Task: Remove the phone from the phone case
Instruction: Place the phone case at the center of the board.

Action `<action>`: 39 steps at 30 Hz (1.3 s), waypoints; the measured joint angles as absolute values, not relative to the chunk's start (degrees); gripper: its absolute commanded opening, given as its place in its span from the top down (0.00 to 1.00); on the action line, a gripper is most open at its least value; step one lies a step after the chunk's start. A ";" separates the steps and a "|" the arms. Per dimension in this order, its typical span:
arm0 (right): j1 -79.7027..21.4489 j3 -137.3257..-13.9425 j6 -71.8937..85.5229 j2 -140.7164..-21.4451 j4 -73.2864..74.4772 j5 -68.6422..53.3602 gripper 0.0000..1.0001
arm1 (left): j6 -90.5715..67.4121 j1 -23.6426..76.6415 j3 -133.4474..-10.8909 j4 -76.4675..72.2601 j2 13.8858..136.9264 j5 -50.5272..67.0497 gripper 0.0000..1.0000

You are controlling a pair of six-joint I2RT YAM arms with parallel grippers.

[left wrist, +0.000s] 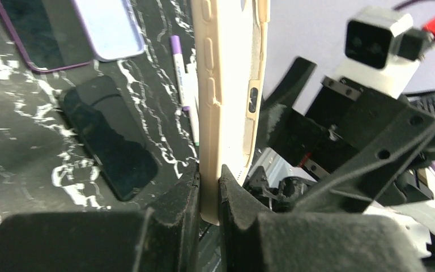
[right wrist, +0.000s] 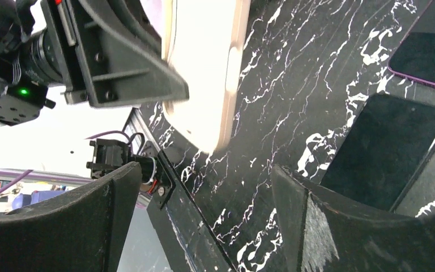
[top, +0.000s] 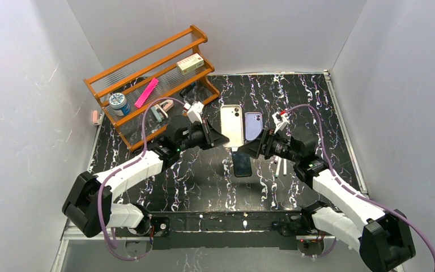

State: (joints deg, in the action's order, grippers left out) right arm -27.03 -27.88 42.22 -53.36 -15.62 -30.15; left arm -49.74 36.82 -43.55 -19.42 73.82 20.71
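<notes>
The left gripper (left wrist: 209, 184) pinches the lower edge of the cream case (top: 230, 127) between its fingers and holds it off the table (top: 311, 113), at about the table's center. The case's camera cutout points toward 12 o'clock. Whether a phone sits inside it, I cannot tell.

The right gripper (right wrist: 204, 170) hovers at the case's 4 o'clock with its fingers (right wrist: 90, 221) spread wide, holding nothing.

A dark phone (top: 241, 164) lies flat at the case's 6 o'clock, screen up. A purple phone (top: 253, 126) lies at its 3 o'clock, back up. A white marker (top: 282, 165) lies at 4 o'clock, beyond the right gripper.

An orange rack (top: 141, 58) stands at the table's 10 o'clock and holds a box (top: 190, 63), a pink strip (top: 146, 92) and a blue-lidded jar (top: 118, 103). Their print is too small to read.
</notes>
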 measured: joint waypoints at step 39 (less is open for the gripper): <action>-15.53 -37.30 20.80 -63.51 22.87 -15.55 0.99 | -28.25 30.74 -53.43 13.06 57.76 -8.19 0.02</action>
